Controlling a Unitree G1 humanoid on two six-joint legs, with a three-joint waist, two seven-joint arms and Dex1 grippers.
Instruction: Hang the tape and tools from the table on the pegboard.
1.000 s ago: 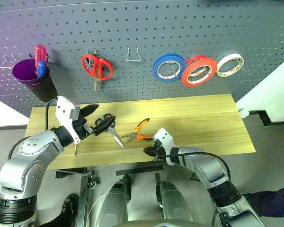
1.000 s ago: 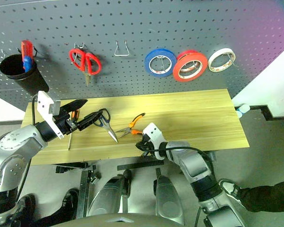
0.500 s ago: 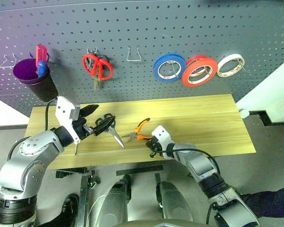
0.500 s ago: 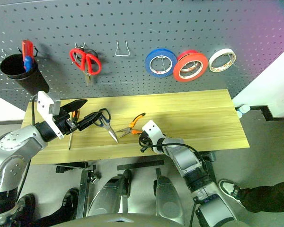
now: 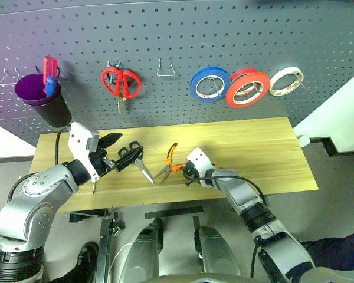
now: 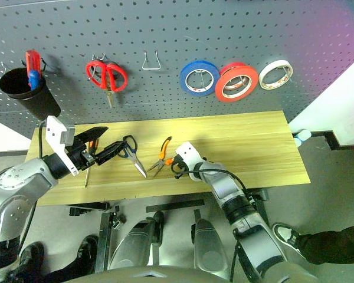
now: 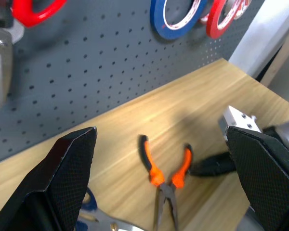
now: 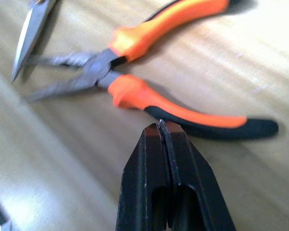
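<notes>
One tool matters: pliers (image 8: pixel 149 82) lie crosswise at twelve o'clock of the right gripper (image 8: pixel 163 126), jaws closed, empty.

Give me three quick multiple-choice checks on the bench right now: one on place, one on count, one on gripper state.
1. Where are the pliers?
A. hanging on the pegboard
B. lying on the table
C. inside the black cup

2. How many tape rings hang on the pegboard?
A. two
B. four
C. five

3. How do the right gripper's fingers stand?
A. shut, empty
B. wide open
C. shut on the pliers

Key: 1 B, the pliers lie flat on the table. 2 B, a blue ring, two red rings and a white ring hang there. 3 A, the right wrist view shows the fingers pressed together just short of the pliers' handle.
</notes>
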